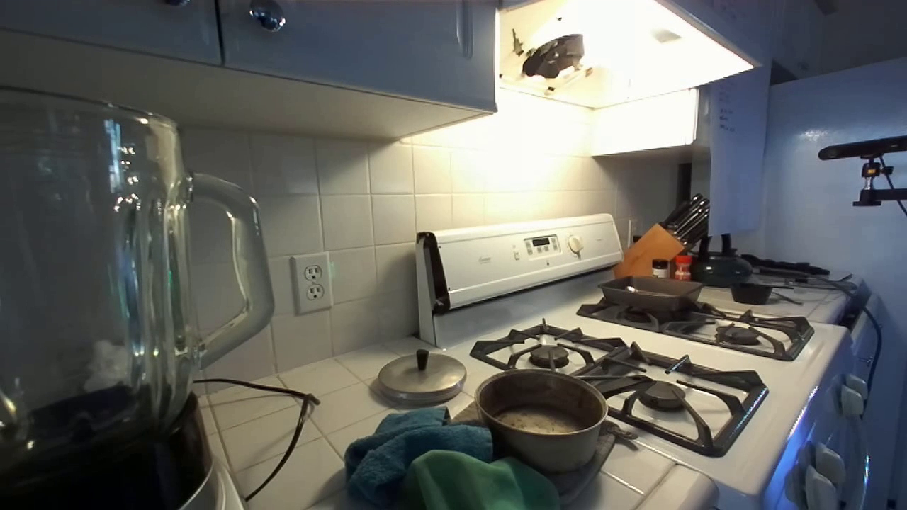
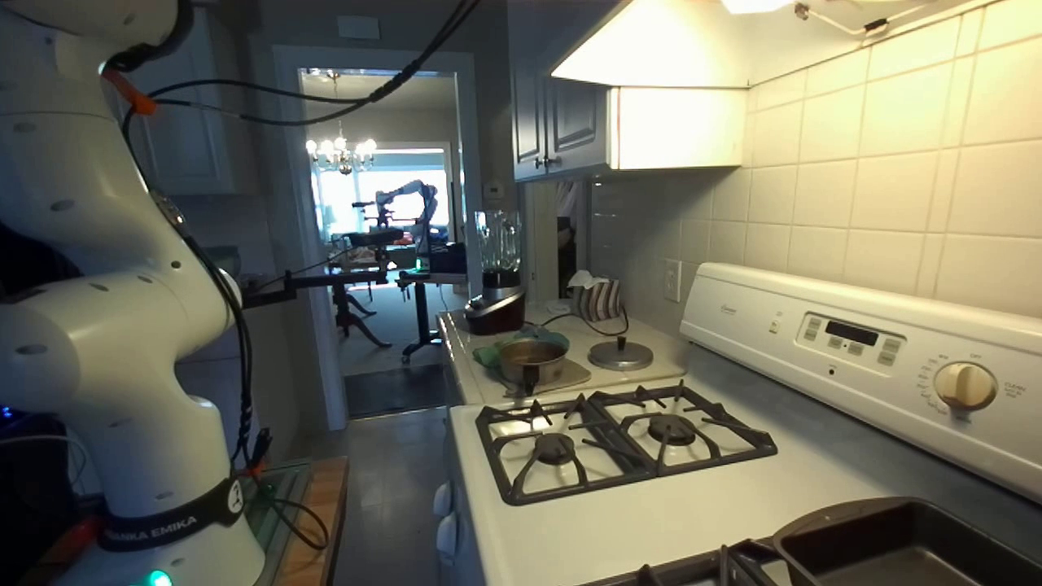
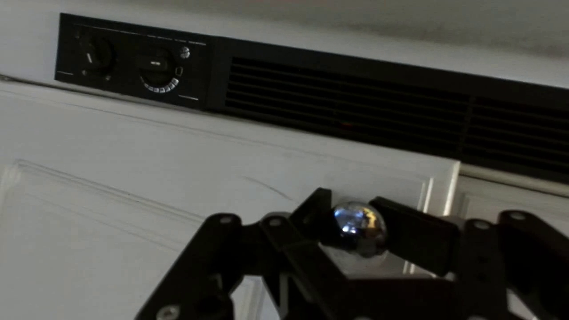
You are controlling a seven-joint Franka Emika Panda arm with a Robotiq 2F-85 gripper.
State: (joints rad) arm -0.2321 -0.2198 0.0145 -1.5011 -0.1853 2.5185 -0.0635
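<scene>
In the wrist view my black gripper point(image 3: 350, 204) has one finger on each side of a shiny round metal knob point(image 3: 361, 229). Both fingers appear to press against the knob. The knob sits on a white panelled cabinet door point(image 3: 111, 195), near its right edge. A second white door point(image 3: 511, 209) shows just to the right. A black vent panel point(image 3: 346, 93) with two dials point(image 3: 155, 64) runs along the doors' edge. The gripper is out of view in both exterior views. The white arm point(image 2: 114, 325) shows in an exterior view.
The white gas stove point(image 2: 586, 529) has black grates point(image 2: 627, 443) and a baking pan point(image 2: 912, 537). A lit range hood point(image 1: 638, 42) hangs above it. A pot point(image 1: 542, 418), a lid point(image 1: 421, 375), cloths point(image 1: 475, 482) and a blender point(image 1: 92, 283) stand on the tiled counter. Cables point(image 2: 383, 89) hang from the arm.
</scene>
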